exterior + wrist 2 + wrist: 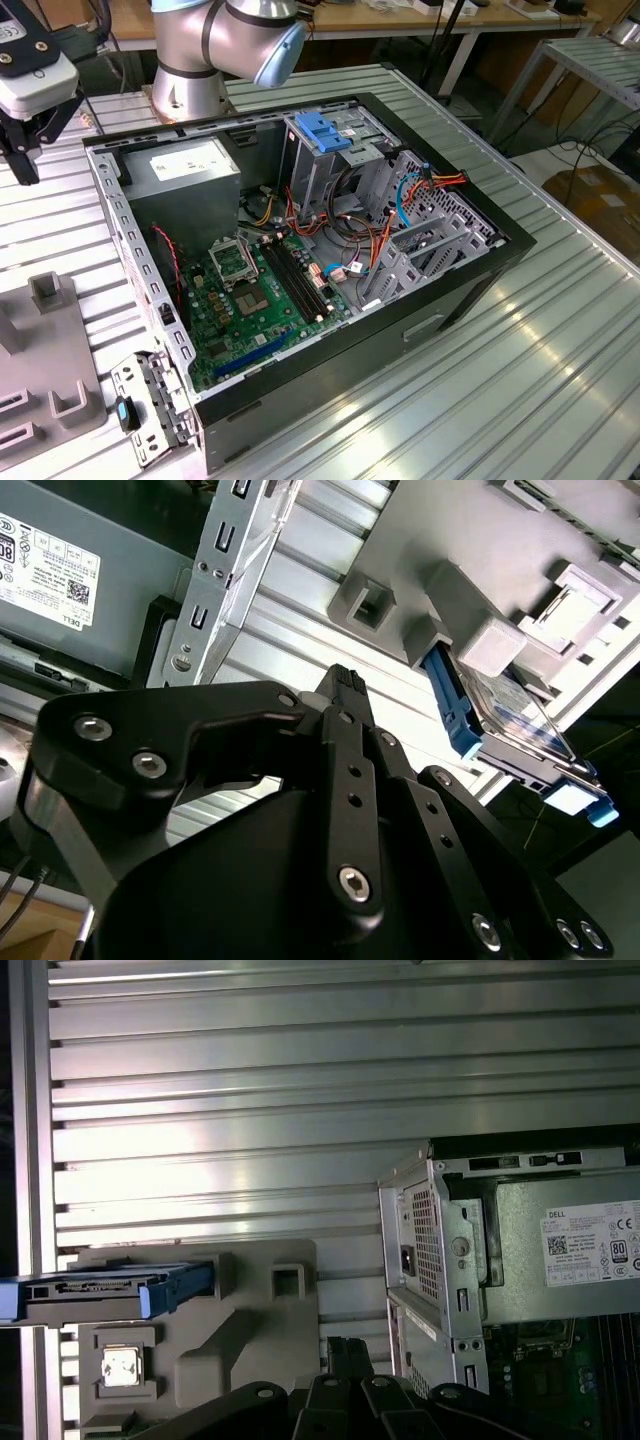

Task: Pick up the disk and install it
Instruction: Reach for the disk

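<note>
Disk (110,1285): stands on edge in the grey fixture (250,1330).
Gripper (346,1348): above the table just beside the fixture, clear of disk; fingers together, empty.

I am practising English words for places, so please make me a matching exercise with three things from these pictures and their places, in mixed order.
Things:
1. disk
2. motherboard
3. gripper

Places:
A. inside the open case
B. in the grey holder
C. over the table, outside the case

Pairs: 1-B, 2-A, 3-C
</note>
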